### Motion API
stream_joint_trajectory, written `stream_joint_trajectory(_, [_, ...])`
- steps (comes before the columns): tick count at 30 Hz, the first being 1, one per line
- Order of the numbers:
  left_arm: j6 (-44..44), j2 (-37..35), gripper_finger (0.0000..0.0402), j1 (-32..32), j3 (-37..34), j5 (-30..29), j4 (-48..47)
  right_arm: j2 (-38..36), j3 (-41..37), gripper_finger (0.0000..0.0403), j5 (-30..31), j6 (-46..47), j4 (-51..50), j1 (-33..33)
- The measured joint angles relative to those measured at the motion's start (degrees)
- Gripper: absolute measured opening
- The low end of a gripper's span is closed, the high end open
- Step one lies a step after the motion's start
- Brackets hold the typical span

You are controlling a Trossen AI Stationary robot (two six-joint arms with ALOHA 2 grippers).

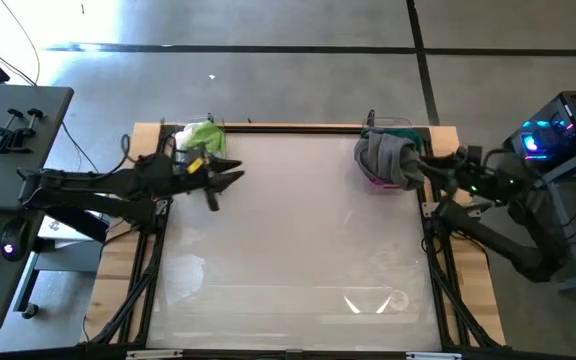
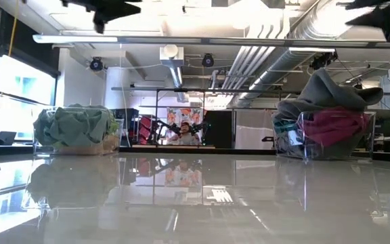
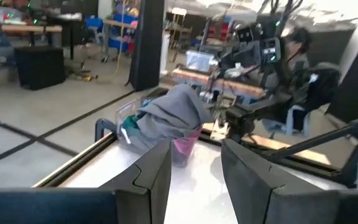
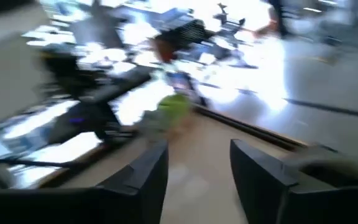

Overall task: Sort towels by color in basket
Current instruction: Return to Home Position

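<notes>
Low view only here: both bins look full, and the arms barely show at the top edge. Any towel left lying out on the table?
Observer: None in the high view. Towels show only in the left bin and the right bin.
Operator: Grippers holding anything?
Observer: No. The wrist views show the left gripper and the right gripper open and empty.
Operator: Where are they?
Observer: Each hangs beside its own bin, at the bins' end of the table.

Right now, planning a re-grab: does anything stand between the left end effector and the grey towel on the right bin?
Nothing visible does: only bare table lies between the open left end effector and the grey towel.
</notes>
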Motion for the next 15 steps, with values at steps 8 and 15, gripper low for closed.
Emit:
stream_joint_trajectory(8, [-1.04, -12.84, 0.0126, -1.2, -5.48, -0.81, 0.25, -8.0, -1.36, 0.0084, -14.59, 0.61, 1.38, -0.92])
stream_joint_trajectory(15, [-2.33, -17.14, 0.0126, -1.75, -7.73, -3.82, -0.6, -8.36, -11.83, 0.0017, -25.08, 2.21, 18.75, -2.98])
